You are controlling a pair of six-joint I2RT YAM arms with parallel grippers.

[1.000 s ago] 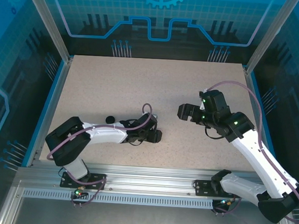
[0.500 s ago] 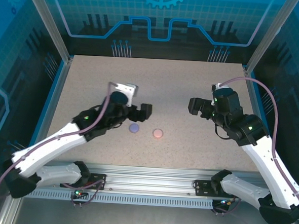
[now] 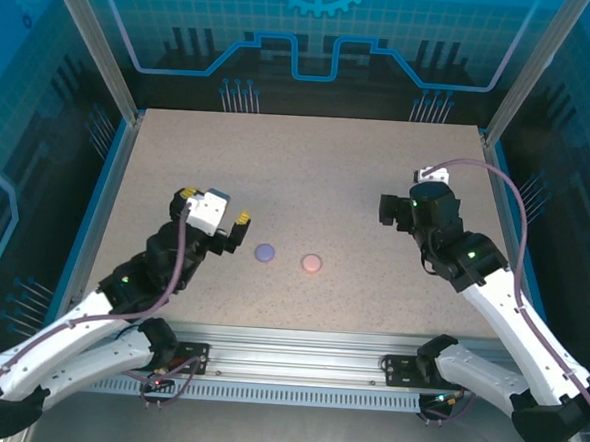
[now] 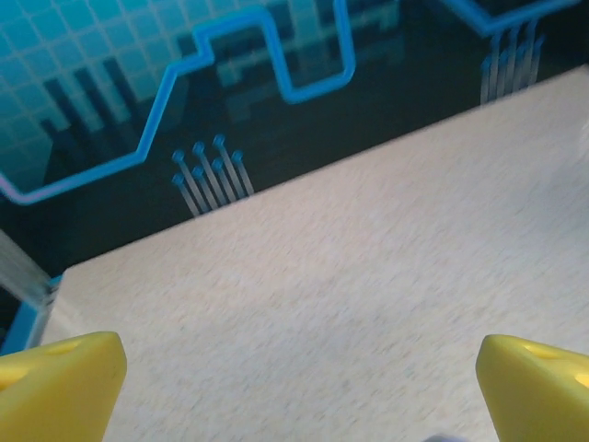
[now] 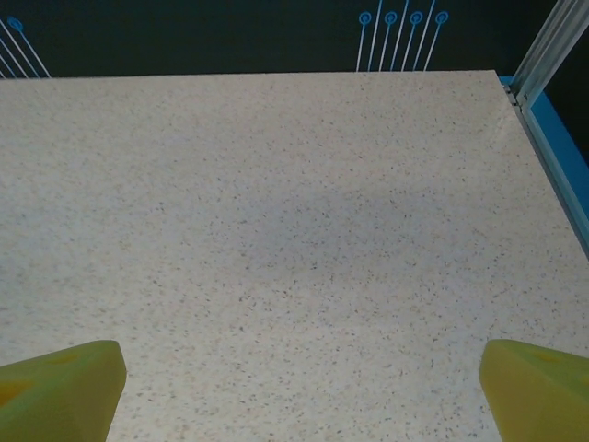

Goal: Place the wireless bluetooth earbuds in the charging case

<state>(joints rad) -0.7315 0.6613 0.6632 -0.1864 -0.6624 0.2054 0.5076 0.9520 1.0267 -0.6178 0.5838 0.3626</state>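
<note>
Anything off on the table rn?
Nothing stands out. The purple case and pink case lie flat, side by side and apart, on the table. The left gripper and right gripper are open, holding nothing.

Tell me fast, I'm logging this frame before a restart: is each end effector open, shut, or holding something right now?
Left end effector: open, holding nothing.
Right end effector: open, holding nothing.

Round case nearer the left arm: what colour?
It's the pale purple case, lying beside a pink case. It shows clearest in the top external view.
</note>
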